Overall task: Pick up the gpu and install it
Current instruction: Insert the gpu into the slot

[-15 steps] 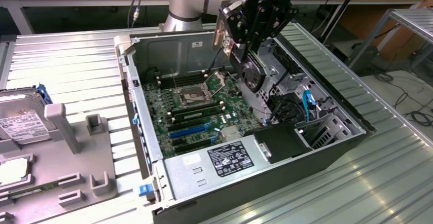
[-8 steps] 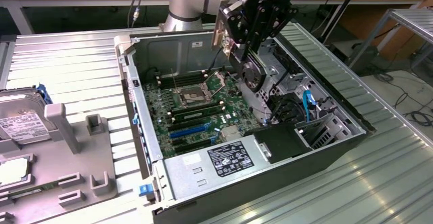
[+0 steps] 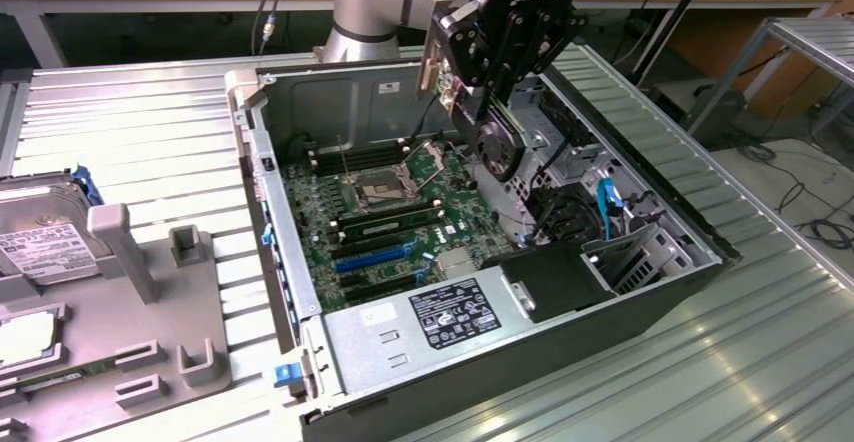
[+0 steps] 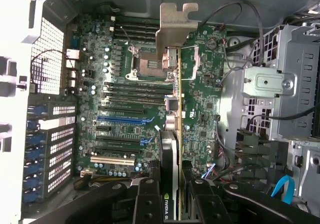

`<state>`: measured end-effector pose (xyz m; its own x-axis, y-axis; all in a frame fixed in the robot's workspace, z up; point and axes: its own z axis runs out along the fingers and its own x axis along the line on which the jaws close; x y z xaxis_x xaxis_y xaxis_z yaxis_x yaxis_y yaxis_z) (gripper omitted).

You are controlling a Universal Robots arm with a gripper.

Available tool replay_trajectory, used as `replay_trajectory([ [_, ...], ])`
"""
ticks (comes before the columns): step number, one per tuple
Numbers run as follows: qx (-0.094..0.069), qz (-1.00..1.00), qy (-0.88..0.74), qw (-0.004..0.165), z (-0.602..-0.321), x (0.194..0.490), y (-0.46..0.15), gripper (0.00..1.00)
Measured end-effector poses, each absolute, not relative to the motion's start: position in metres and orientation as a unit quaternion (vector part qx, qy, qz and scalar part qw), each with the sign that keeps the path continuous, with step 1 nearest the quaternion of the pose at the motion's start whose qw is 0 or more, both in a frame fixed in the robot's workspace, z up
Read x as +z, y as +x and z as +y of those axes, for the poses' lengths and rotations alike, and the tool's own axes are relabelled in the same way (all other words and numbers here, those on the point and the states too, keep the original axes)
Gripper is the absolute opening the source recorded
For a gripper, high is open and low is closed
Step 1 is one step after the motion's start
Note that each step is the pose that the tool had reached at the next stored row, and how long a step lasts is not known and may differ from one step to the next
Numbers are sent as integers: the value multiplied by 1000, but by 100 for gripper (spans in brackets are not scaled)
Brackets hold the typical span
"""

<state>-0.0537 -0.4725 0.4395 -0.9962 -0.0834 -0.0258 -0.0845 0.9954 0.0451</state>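
Note:
My gripper (image 3: 497, 82) is shut on the gpu (image 3: 497, 147), a black card with a round fan, and holds it on edge above the open computer case (image 3: 274, 222). Its silver bracket (image 3: 430, 67) points toward the case's rear wall. In the wrist view the gpu (image 4: 173, 134) shows edge-on over the green motherboard (image 4: 125, 84), with its bracket (image 4: 175, 27) at the far end. The black fingers (image 4: 147, 204) clamp it on both sides, and my gripper (image 4: 173, 206) sits over the board. The blue and black expansion slots (image 4: 122, 119) lie beside the card's line, apart from it.
A power supply (image 3: 427, 322) fills the case's near corner, and a metal drive cage (image 4: 272, 84) with cables and a blue cable (image 3: 607, 202) stands on one side. At the exterior view's left, a hard drive (image 3: 47, 237) rests on a grey fixture (image 3: 160, 292) on the slatted metal table (image 3: 761, 342).

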Motion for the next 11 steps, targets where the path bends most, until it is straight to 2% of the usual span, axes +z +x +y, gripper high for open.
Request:
replay_trajectory([
  [11, 23, 998, -61, 12, -472, 440, -54, 27],
])
